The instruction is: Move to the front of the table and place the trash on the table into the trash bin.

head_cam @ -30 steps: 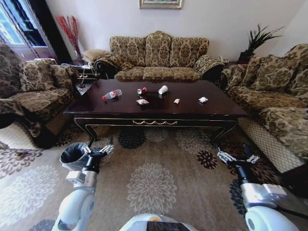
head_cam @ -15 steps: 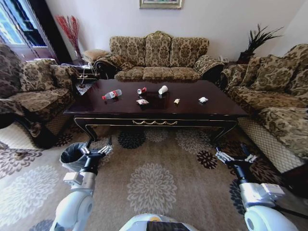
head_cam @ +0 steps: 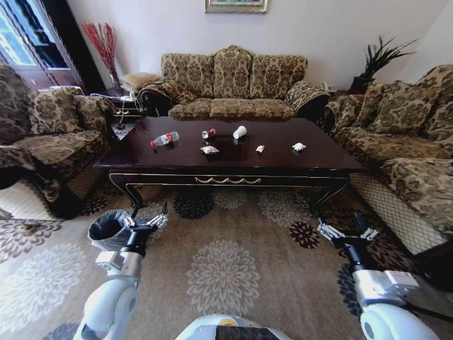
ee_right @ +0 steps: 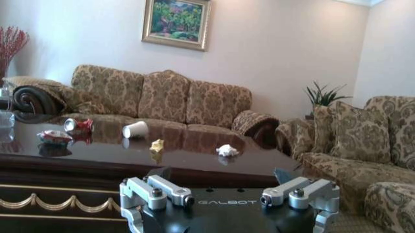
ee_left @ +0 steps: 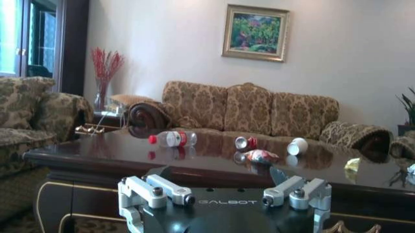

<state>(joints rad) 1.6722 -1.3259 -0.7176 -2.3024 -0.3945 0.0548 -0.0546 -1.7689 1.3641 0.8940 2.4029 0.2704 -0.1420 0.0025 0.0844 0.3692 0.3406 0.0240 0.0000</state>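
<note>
Both hands, left hand (head_cam: 146,220) and right hand (head_cam: 347,234), hang spread and empty short of the worktop (head_cam: 233,161). Advise closing squarely on its front edge, keeping the trash bin (head_cam: 108,229) within left reach.

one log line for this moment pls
phase: facing table | left hand: open, empty, low by trash bin | right hand: open, empty | trash: on table

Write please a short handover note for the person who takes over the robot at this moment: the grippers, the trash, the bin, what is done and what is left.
Left gripper: jaws open, empty, held low above the carpet beside the trash bin.
Right gripper: jaws open, empty, low on the robot's right.
On the table: bottle, paper cup, crushed can, wrapper, yellow scrap, white crumpled paper.
Done: robot faces the table's long front edge, carpet still between them.
Left: close in, carry all six pieces to the bin.
</note>
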